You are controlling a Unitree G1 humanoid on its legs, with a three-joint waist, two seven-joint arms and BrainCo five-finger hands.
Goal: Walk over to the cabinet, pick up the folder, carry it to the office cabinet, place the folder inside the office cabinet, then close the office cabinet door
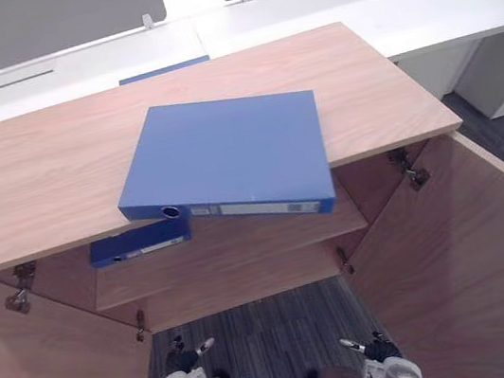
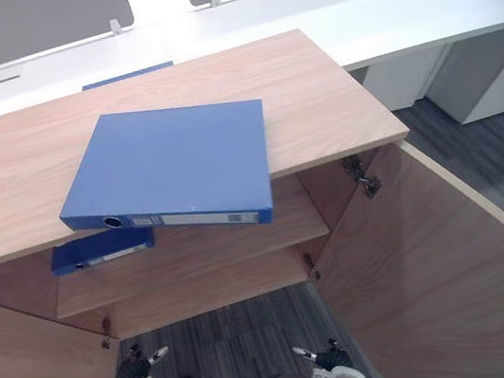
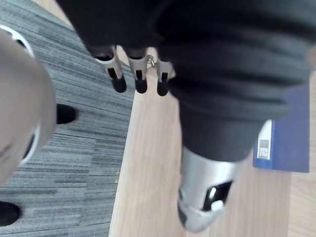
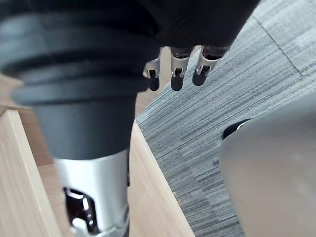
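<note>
Blue lever-arch folder (image 1: 227, 154), card-covered, lies flat on the light wood cabinet top (image 1: 39, 175). Its labelled spine faces the robot, and one spine corner overhangs the front edge. A second, slimmer blue folder (image 1: 136, 246) lies on the wooden shelf (image 1: 242, 248) inside the cabinet, below and to the left of the first. Left wooden door (image 1: 51, 374) and right wooden door (image 1: 463, 251) both stand open. Left hand (image 1: 181, 360) and right hand (image 1: 378, 349) hang low over the grey striped carpet (image 1: 275, 334), well apart from the folder. Left fingers (image 3: 139, 81) and right fingers (image 4: 177, 74) are straight and relaxed, both hands empty. White desks (image 1: 347, 1) with grey partition panels (image 1: 35, 27) stand behind the cabinet.
</note>
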